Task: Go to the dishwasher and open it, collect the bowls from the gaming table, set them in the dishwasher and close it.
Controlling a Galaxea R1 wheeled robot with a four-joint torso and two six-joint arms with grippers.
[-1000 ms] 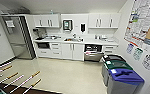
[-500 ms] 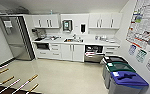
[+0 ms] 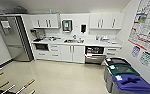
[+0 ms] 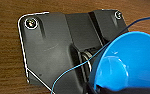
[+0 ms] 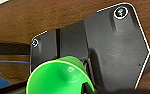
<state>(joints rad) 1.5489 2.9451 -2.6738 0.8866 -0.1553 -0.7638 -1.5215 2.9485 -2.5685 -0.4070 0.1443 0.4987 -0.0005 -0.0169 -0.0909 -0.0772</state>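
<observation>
The dishwasher (image 3: 94, 59) stands under the counter, right of the white cabinet doors. Its steel door is lowered and a dark rack shows inside. It lies across the pale floor from me. A blue bowl (image 4: 131, 65) sits in my left gripper (image 4: 111, 88), which is shut on its rim, with a thin blue cable crossing in front. A smaller green bowl (image 5: 58, 77) is held the same way by my right gripper (image 5: 91, 88). The gaming table is partly in view.
A tall steel fridge (image 3: 13, 37) stands at the left. Three bins line the right wall, with a blue lid (image 3: 133, 83), a green lid (image 3: 122, 70) and a dark lid (image 3: 116, 61). Rods with wooden handles (image 3: 6, 85) jut in at the lower left.
The whole head view has shifted slightly as the camera moves; the kitchen spreads a touch wider. Nothing in the room has moved.
</observation>
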